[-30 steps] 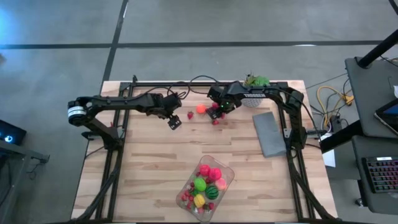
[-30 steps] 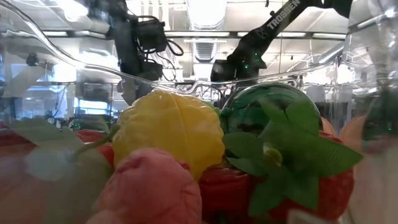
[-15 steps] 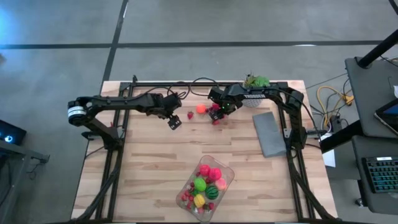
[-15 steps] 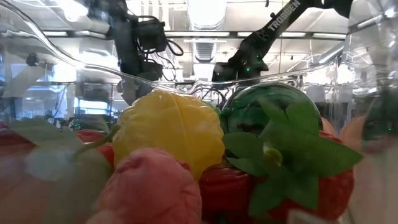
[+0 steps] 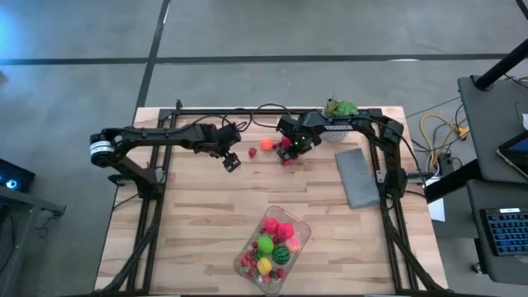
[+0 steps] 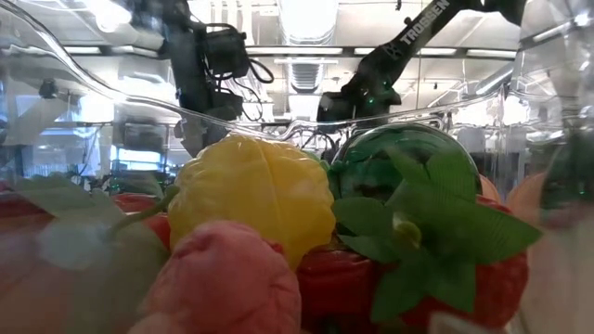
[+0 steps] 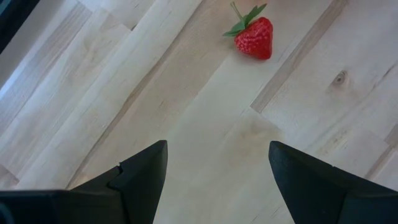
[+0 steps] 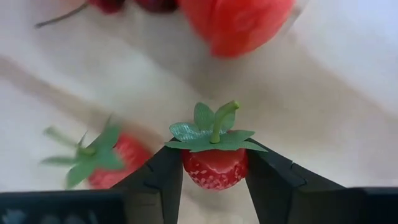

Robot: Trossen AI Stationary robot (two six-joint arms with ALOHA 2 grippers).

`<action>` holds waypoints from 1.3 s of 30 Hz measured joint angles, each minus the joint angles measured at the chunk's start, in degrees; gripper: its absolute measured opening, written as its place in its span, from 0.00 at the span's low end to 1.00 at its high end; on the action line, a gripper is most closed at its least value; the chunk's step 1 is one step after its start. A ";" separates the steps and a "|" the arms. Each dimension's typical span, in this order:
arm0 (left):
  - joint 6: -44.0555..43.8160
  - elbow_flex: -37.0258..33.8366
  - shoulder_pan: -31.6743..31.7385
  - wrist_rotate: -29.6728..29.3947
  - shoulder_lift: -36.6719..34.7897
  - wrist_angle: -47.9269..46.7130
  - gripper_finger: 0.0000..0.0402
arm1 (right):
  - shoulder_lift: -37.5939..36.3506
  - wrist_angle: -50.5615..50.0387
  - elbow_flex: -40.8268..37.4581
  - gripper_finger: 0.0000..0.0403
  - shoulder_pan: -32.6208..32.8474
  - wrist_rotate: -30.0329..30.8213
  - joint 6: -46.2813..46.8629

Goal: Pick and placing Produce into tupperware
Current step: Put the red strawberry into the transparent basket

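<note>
gripping a strawberry at the bench's far edge, well apart from the tupperware, the right gripper pinches its jaws beneath the leaves for lifting; the left gripper waits wide, empty.

- Left gripper hovers near the table's eleven o'clock, fingers spread wide.
- Right gripper at twelve o'clock, fingers pinching a strawberry.

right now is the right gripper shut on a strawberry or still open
Shut on it: in the right wrist view the right gripper has both dark fingers pressed against the sides of a strawberry, leaf cap up.
</note>
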 joint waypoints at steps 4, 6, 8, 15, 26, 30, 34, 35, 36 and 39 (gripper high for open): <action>0.00 -0.02 0.00 0.00 0.00 -0.02 0.66 | -3.20 -1.17 0.00 0.35 1.26 -4.28 0.10; 0.00 -0.02 0.00 0.00 0.00 -0.02 0.66 | -6.49 -1.45 0.00 0.35 2.62 -7.41 -0.44; 0.00 -0.02 0.00 0.00 0.00 -0.03 0.66 | -10.89 -1.98 0.00 0.35 5.00 -10.86 -1.92; 0.02 -0.21 0.00 0.02 -0.02 0.00 0.66 | -24.01 -2.76 -0.10 0.36 18.13 -17.58 -9.81; 0.44 -1.77 0.00 0.01 -0.02 0.51 0.66 | -21.60 -0.71 -0.33 0.37 28.37 -15.52 -5.82; 0.44 -2.50 0.00 0.02 -0.04 0.49 0.66 | -21.13 1.35 -0.33 0.37 31.41 -15.37 -4.19; 0.51 -2.82 0.00 0.02 -0.04 0.47 0.66 | -21.11 3.01 -0.33 0.37 35.44 -12.82 -1.89; 0.55 -2.81 0.00 0.02 -0.03 0.47 0.66 | -21.11 3.29 -0.33 0.37 36.54 -11.54 -0.90; 0.52 -2.80 0.00 0.02 -0.04 0.44 0.66 | -21.11 3.50 -0.33 0.37 37.63 -9.86 0.52; 0.53 -2.78 0.00 0.02 -0.04 1.54 0.66 | -21.11 4.97 -0.33 0.37 40.92 -4.99 5.77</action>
